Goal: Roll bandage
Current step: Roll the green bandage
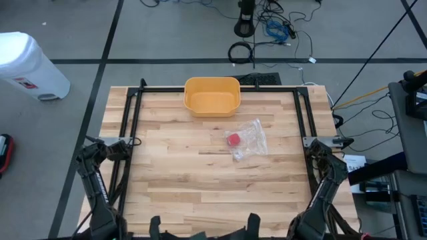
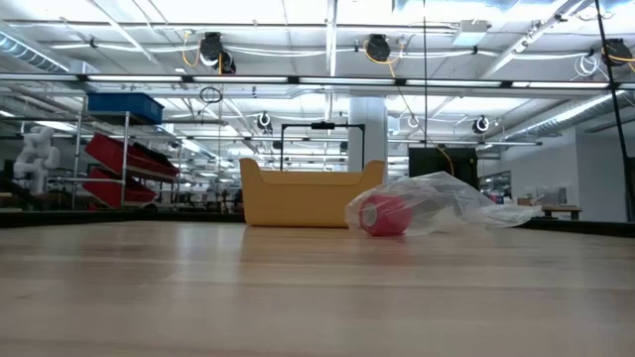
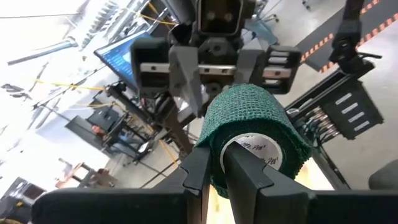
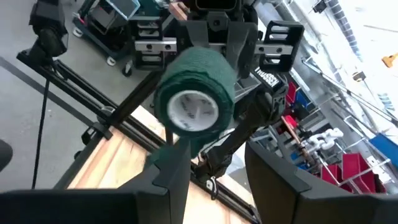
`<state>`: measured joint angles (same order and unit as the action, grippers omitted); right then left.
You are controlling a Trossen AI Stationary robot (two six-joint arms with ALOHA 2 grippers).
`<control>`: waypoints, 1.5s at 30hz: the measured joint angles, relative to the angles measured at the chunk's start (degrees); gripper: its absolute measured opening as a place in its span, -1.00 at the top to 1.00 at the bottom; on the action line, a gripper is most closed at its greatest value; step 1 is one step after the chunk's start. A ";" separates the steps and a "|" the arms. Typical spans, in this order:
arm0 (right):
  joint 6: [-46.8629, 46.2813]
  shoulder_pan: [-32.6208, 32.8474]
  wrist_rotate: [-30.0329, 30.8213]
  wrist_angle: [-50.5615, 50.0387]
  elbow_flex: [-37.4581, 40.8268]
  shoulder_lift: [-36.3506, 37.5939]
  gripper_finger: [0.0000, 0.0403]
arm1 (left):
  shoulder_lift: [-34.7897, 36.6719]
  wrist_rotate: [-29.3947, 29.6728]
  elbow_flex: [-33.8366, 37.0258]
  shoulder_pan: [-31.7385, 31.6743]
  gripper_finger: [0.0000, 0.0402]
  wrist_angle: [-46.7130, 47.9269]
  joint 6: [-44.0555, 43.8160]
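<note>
The green bandage roll (image 3: pixel 258 134) is held off the table at its near edge, between the 2 arms. The left gripper (image 3: pixel 214 165) is clamped on it, its 2 fingers pinching the wall beside the white core. The right gripper (image 4: pixel 217 149) faces the roll from close by with its fingers spread and holding nothing. The roll looks light, soft and slightly tacky, so it should squash rather than slip. The stiff core is probably the firmest place to hold, leaving the outer wrap free. A clear bag (image 1: pixel 250 141) with a red roll (image 1: pixel 233 139) lies right of centre, near the yellow bin (image 1: pixel 212 87).
</note>
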<state>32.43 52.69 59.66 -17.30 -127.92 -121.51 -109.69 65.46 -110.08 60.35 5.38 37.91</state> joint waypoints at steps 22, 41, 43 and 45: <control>-0.22 -0.46 -1.59 0.96 0.00 -0.04 0.31 | 0.00 -4.36 0.00 -1.45 0.77 -0.42 -1.64; -3.22 -0.57 -7.54 2.54 -0.02 -0.07 0.31 | -0.02 -5.57 0.00 -1.63 0.77 -1.01 -1.77; -2.97 -0.57 -7.54 2.54 -0.02 -0.07 0.31 | -0.02 -5.61 0.00 -1.63 0.77 -1.04 -1.77; -2.73 -0.57 -7.54 2.67 -0.02 -0.07 0.31 | -0.02 -5.63 0.00 -1.63 0.77 -1.04 -1.77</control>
<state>29.70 52.12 52.12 -14.63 -127.94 -121.58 -109.71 59.83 -110.08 58.72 4.34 36.15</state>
